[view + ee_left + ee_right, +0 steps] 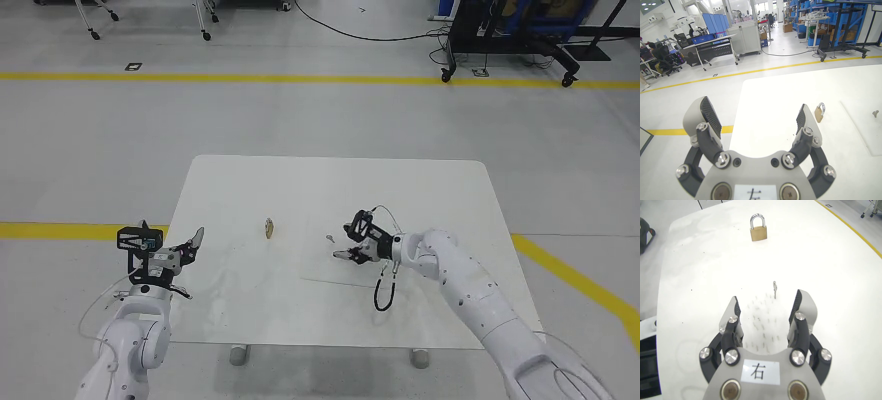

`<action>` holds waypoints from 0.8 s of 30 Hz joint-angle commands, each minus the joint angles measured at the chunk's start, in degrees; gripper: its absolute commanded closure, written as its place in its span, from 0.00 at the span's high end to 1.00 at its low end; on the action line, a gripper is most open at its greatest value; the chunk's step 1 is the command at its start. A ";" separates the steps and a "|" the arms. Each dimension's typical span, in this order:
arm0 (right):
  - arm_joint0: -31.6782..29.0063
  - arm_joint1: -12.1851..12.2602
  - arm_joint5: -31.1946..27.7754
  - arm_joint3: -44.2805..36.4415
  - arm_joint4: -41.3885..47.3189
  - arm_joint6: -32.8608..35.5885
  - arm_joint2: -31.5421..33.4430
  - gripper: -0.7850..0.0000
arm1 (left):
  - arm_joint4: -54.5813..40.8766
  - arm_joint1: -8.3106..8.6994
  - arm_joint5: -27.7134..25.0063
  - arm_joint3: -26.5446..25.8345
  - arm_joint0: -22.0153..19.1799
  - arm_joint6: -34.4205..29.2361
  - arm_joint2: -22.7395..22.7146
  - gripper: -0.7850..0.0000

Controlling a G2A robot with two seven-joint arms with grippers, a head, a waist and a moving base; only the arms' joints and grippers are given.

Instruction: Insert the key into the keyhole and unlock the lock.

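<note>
Brass lock (758, 233) stands upright on the white table (420, 190). Key (774, 288) lies flat between the lock and the right gripper (767, 298), just ahead of its spread, empty fingers. Left gripper (754, 103) sits at the table's left edge, fingers spread wide, holding nothing.

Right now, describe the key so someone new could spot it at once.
On the white table, look near the middle, just ahead of the open right gripper. The key lies flat there, apart from the brass padlock: small, thin and silver, not chunky and gold.
</note>
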 commanded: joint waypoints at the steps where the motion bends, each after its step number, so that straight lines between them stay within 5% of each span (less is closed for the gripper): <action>1: 1.47 -0.39 0.42 1.08 -2.22 -0.34 -1.47 0.40 | 0.00 0.00 0.00 0.00 0.00 0.00 0.00 1.00; 17: 9.94 -4.34 0.85 11.24 -6.12 -4.63 -9.81 0.43 | 0.00 0.00 0.00 0.00 0.00 0.00 0.00 1.00; 22: 11.36 -5.43 0.35 13.94 -6.65 -5.45 -11.73 0.33 | 0.00 0.00 0.00 0.00 0.00 0.00 0.00 1.00; 24: 11.79 -5.83 0.11 14.90 -6.66 -6.05 -12.33 0.21 | 0.00 0.00 0.00 0.00 0.00 0.00 0.00 1.00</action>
